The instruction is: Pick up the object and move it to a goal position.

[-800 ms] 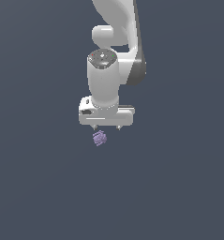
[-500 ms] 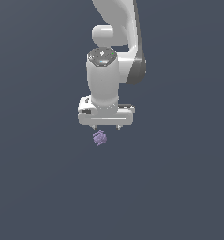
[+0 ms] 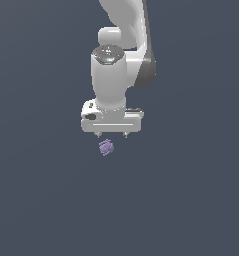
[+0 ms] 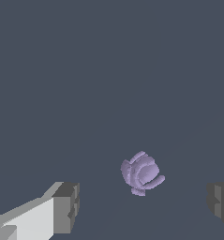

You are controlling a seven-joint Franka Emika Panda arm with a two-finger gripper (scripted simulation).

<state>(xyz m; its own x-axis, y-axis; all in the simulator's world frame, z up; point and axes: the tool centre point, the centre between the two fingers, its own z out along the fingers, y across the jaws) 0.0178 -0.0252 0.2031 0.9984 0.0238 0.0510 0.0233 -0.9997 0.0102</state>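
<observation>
Small pale-purple object [image 3: 106, 147] on a plain dark grey surface.

It is a lumpy chunk with a bumpy, irregular surface made of rounded lobes, a little paler on top and shaded underneath. It sits alone, touching nothing. In the wrist view the object [image 4: 141, 173] lies between the two spread jaws, clear of both, about midway between them.

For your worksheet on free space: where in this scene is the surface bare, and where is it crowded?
Bare grey surface lies on every side of the purple chunk. The only crowded spot is just below the open gripper, where the chunk sits.
</observation>
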